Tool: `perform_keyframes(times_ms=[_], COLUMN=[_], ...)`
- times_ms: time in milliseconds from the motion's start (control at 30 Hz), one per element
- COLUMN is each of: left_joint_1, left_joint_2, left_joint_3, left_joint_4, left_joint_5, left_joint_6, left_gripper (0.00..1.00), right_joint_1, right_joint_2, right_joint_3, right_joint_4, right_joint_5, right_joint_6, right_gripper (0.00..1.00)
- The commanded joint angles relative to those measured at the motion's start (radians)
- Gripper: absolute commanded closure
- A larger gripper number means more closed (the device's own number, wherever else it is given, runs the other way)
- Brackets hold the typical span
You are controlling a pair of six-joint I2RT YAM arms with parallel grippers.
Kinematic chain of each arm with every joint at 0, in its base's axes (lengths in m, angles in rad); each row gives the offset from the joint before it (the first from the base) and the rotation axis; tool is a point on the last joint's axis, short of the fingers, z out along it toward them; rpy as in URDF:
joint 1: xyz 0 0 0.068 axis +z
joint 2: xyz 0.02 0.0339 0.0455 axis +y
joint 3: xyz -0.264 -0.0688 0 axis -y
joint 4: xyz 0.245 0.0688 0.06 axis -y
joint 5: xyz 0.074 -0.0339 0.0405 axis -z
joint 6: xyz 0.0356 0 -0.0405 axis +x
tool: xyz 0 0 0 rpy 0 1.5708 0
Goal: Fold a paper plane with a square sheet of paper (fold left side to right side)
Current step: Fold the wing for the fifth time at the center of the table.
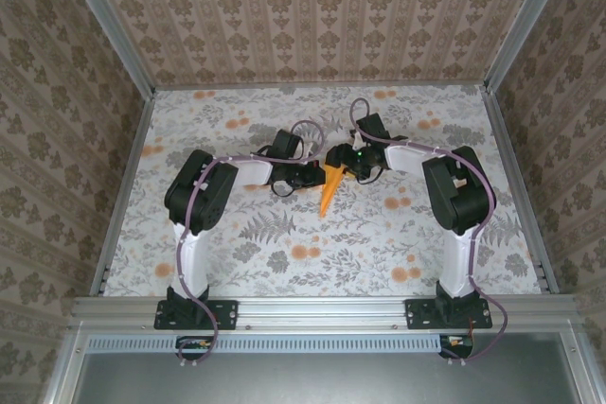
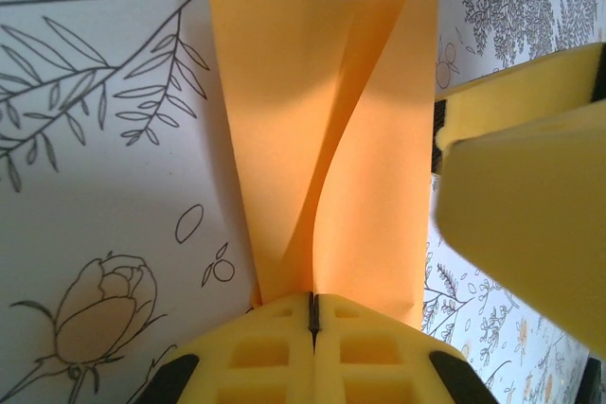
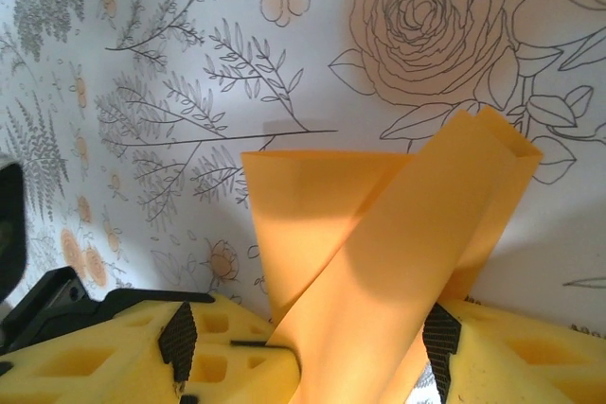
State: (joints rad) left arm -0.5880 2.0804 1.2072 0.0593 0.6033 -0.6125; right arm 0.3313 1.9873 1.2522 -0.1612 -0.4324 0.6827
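Tapering to a sharp tip, the paper plane (image 1: 329, 191) sits near the middle of the counter (image 1: 284, 272), between the two wrists. Its wide end lies up by the jaws and its point aims toward the near edge, slightly left. From the overhead camera I cannot tell whether it rests on the surface or hangs just above it.

In the left wrist view the paper plane (image 2: 322, 139) shows as two long orange layers. One layer curls away from the other along a soft, bowed edge, and both narrow down into the left jaws. Those jaws are fully closed: their yellow pads (image 2: 275, 352) meet along a thin dark seam with the paper pinched in it.

The right jaws stand apart. In the right wrist view the paper plane (image 3: 379, 253) runs down through the gap between their yellow pads (image 3: 218, 347), with one flap folded loosely over the other. Whether either pad presses on the paper is not clear. The same pads (image 2: 530, 224) appear large and blurred just beside the paper's right edge in the left wrist view.

The left arm (image 1: 204, 191) and right arm (image 1: 454, 186) reach inward from their bases on the metal rail (image 1: 322, 309). The counter carries a pale floral print, and patterned walls (image 1: 312, 7) enclose it.
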Motion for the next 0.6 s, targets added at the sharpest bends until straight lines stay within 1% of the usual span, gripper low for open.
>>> perform_keyframes(times_ms=[0,67,133,167,200,300,367,400,567], left_joint_1=[0.007,0.007,0.008,0.007,0.007,0.007,0.007,0.007,0.007], left_joint_2=[0.033,0.033,0.036,0.036,0.036,0.038,0.037,0.038,0.036], left_joint_3=[0.014,0.014,0.018,0.017,0.019,0.021,0.023,0.024,0.025], left_joint_4=[-0.052,-0.053,-0.055,-0.055,-0.056,-0.059,-0.064,-0.065,-0.075], left_joint_5=[-0.031,-0.03,-0.031,-0.031,-0.03,-0.032,-0.036,-0.038,-0.049], left_joint_6=[0.031,0.033,0.032,0.032,0.032,0.034,0.036,0.037,0.037], left_gripper=[1.0,1.0,1.0,1.0,1.0,1.0,1.0,1.0,1.0], right_joint_1=[-0.015,-0.022,-0.025,-0.025,-0.025,-0.022,-0.014,-0.009,0.013], right_joint_2=[-0.089,-0.119,-0.14,-0.147,-0.147,-0.125,-0.101,-0.089,-0.033], right_joint_3=[-0.021,-0.032,-0.049,-0.057,-0.064,-0.083,-0.082,-0.078,-0.032], right_joint_4=[-0.014,-0.027,-0.04,-0.048,-0.048,-0.023,-0.002,0.001,-0.001], right_joint_5=[0.01,0.019,0.035,0.04,0.034,-0.006,-0.033,-0.036,-0.034], right_joint_6=[-0.016,-0.021,-0.023,-0.025,-0.028,-0.014,-0.004,-0.003,-0.012], right_gripper=[0.3,0.3,0.33,0.39,0.46,0.74,0.88,0.91,0.96])
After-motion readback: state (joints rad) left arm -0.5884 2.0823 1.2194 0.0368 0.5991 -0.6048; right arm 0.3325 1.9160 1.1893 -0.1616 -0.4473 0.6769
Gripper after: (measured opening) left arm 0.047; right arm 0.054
